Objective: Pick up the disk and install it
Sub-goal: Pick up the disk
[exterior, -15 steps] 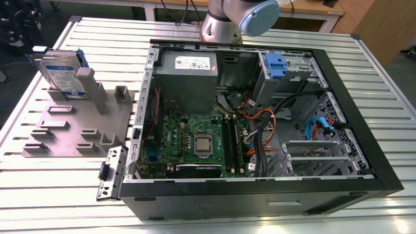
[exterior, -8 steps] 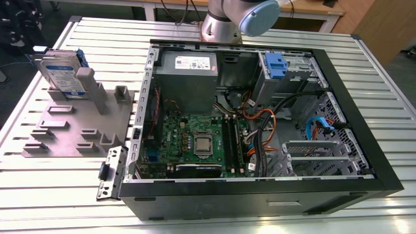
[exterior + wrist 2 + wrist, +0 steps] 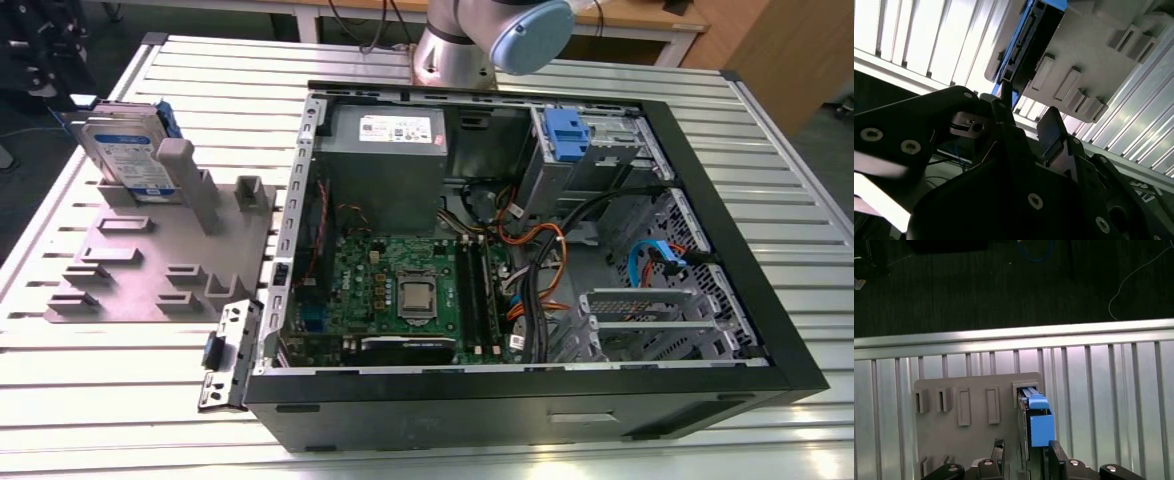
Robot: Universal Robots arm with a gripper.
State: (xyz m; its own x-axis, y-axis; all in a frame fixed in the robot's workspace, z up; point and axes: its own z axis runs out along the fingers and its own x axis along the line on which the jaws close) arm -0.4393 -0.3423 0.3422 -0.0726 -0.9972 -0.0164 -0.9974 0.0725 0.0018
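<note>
— Disk [image 3: 127,150]: where does it sit?

— On the plate [image 3: 147,270], at ten o'clock in the exterior view. It stands upright on its short end, slotted among the posts [image 3: 176,165], with the white-and-blue label face showing and a blue frame along its edge.

— And the plate?

— Flat on the slatted table [image 3: 134,420], just beside the open case [image 3: 534,400], at the case's nine o'clock.

— What shows inside the case?

— A green board [image 3: 400,290] toward seven o'clock, a grey power supply [image 3: 387,135] at eleven, a blue bracket [image 3: 567,135] in the bay at one o'clock, and cables [image 3: 534,240] in between.

— The arm?

— Its base [image 3: 461,45] rises at twelve o'clock, behind the case.

— The pincer, then?

— In the first wrist view the gripper [image 3: 1026,457] looks down on the plate [image 3: 969,435]. Its fingers [image 3: 999,450] stand apart with nothing clamped between them. The blue end of the disk [image 3: 1040,422] lines up with the gap, closer to one finger than the other.

— Does the second wrist view agree?

— Yes. The gripper [image 3: 1029,125] is spread there too, and the disk [image 3: 1029,35] lies beyond the tips, standing in the plate [image 3: 1089,50].

— Are the tips touching it?

— I cannot tell from the wrist views. In the exterior view only the plate holds it.
</note>
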